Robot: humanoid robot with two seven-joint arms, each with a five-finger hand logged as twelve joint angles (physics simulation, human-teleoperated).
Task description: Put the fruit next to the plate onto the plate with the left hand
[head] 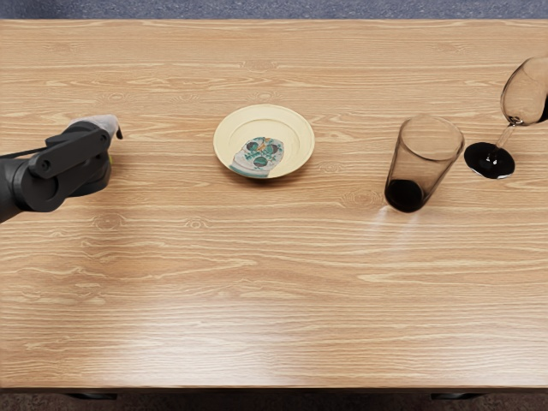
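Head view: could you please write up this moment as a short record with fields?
table: light wood
plate: cream, painted centre, mid-table, no fruit on it
left hand: over the table's left side, well left of the plate, apart from it
fruit: not plainly visible
tumbler: upright, right of the plate, dark base
wine glass: far right, dark foot, bowl cut by the picture's edge
right hand: out of view

Light wooden desk (pixel 257 300) fills the view. Clear tumbler (pixel 424 163) with a dark bottom stands right of centre. Wine glass (pixel 522 92) with a dark foot stands just beside it, not touching, bowl cut by the right edge.
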